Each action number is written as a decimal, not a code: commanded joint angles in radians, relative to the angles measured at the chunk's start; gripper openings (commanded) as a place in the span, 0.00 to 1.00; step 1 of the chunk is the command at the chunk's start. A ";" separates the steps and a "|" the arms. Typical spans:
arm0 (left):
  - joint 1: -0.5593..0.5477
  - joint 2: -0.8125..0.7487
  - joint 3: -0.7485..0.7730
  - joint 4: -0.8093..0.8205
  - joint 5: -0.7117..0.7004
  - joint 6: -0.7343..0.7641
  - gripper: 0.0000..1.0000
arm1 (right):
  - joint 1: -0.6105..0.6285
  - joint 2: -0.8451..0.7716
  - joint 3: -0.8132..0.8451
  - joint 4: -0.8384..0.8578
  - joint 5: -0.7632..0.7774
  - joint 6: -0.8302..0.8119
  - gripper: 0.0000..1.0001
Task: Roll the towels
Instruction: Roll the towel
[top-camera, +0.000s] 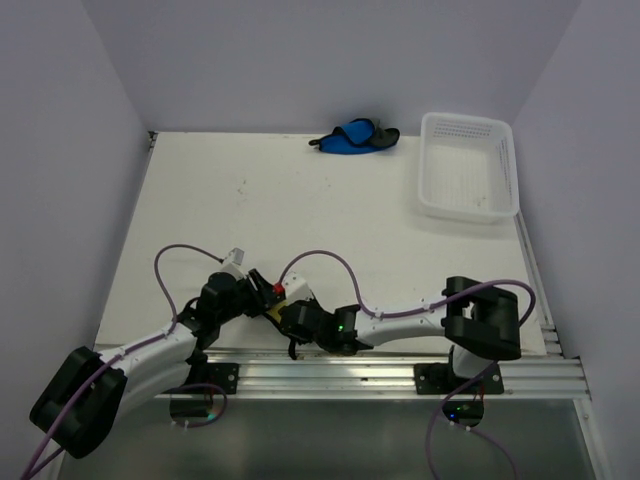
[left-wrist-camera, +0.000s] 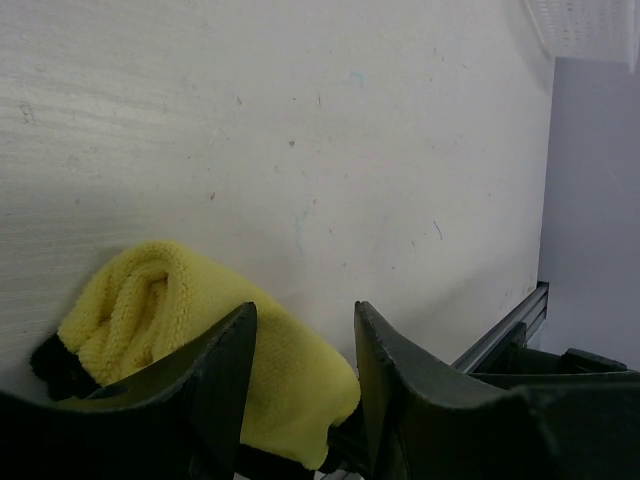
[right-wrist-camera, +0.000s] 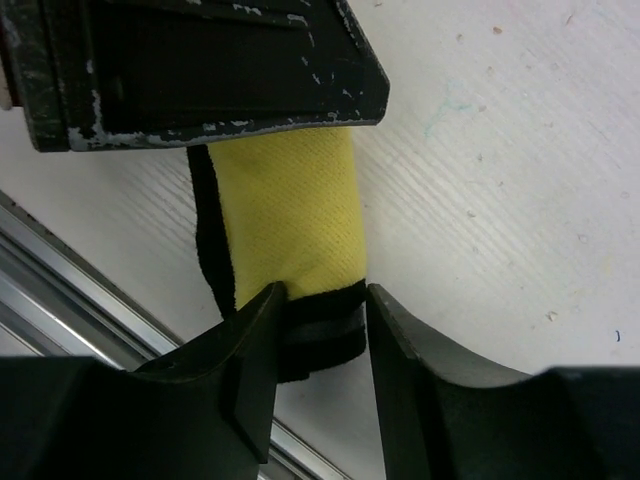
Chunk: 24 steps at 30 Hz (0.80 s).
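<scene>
Both arms meet over the yellow towel (left-wrist-camera: 150, 300) at the lower centre of the overhead frame, by the table's near edge. In the left wrist view it sits at the lower left as a plump roll of looped pile, with a dark tab showing at its left end. The left gripper (left-wrist-camera: 305, 385) is part open over the roll, and cloth fills the gap between its fingers. In the right wrist view the right gripper (right-wrist-camera: 320, 340) is part open around the towel's black-bound end at the lower centre, with a strip of dark edging running up the left side of the cloth.

The towel looks light, soft and limp. It should squash under the jaws rather than resist them, and a loose roll is likely to spring open if let go. Its napped surface should give good friction. The stitched edging is the firmest part and looks the best place to take hold, with the second grip across the body of the roll.

Beyond the arms lies bare white table (top-camera: 300, 200). The blue towel (top-camera: 352, 137) is at the upper centre of the overhead view, crumpled in a heap with dark trim showing and not yet rolled. The white perforated basket (top-camera: 465, 170) is at the upper right, near the blue towel but not touching it.
</scene>
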 joint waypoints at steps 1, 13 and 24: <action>-0.001 0.014 -0.019 -0.063 -0.042 0.022 0.49 | 0.006 -0.018 0.008 -0.101 0.026 -0.026 0.45; -0.001 0.001 -0.024 -0.070 -0.043 0.022 0.49 | -0.143 -0.030 -0.058 0.061 -0.320 0.064 0.55; -0.001 0.005 -0.018 -0.078 -0.053 0.027 0.49 | -0.140 0.014 -0.038 0.069 -0.454 0.041 0.31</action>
